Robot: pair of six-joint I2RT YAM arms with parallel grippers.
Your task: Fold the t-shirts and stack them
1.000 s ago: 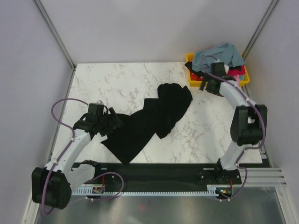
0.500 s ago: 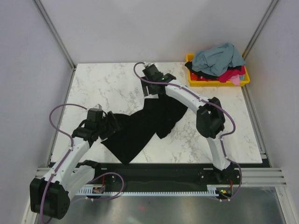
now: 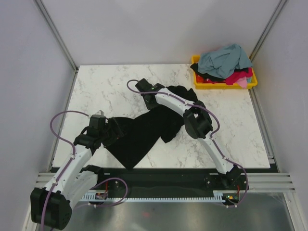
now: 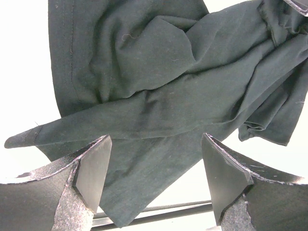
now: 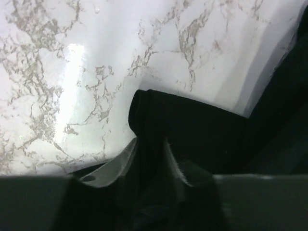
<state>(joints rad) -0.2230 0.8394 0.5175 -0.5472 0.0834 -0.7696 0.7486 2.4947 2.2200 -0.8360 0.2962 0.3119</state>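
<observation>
The large black t-shirt (image 3: 144,132) lies crumpled in a diagonal across the marble table. Over its near-left end my left gripper (image 3: 111,130) hovers open; the left wrist view shows the cloth (image 4: 159,91) below its fingers (image 4: 94,166), which grip nothing. My right gripper (image 3: 150,100) is at the shirt's far-left edge. In the right wrist view its jaws (image 5: 151,154) pinch a raised fold of the black cloth (image 5: 192,130). Other t-shirts, grey-blue (image 3: 225,58) and magenta-red (image 3: 236,78), are piled at the back right.
The pile sits in a yellow plastic bin (image 3: 198,83) at the table's back right corner. Bare marble (image 3: 106,89) lies left of and behind the black shirt. My right arm stretches across the shirt's right half. Grey walls close in the table's sides.
My right arm swung from the yellow bin across to the black shirt's far-left edge and its jaws closed on a fold. The left arm shifted only slightly and stayed open.
</observation>
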